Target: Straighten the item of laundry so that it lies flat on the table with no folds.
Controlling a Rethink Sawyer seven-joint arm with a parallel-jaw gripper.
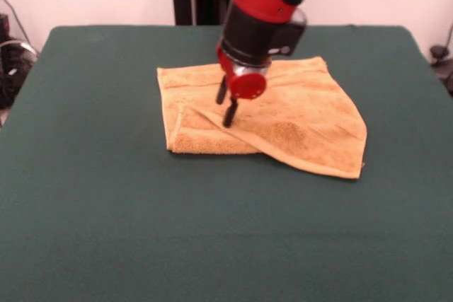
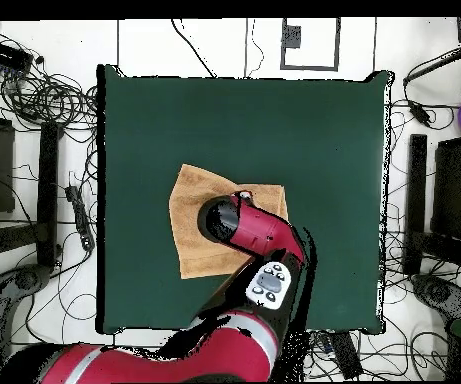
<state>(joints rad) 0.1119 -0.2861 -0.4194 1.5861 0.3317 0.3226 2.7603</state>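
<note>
- Towel [image 1: 283,114] lies mid-counter [image 1: 106,210], its near part doubled over in a diagonal fold.
- My fingers [image 1: 226,104] hang fully open at that fold's edge, holding nothing that I can see.
- I'd pinch only the top layer, then drag it outward low and slow.

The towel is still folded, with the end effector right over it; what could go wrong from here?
The end effector sits at the edge of the folded flap of the towel. It may pinch both layers and drag the whole cloth across the table, or slip off the flap and leave the fold in place.
</note>
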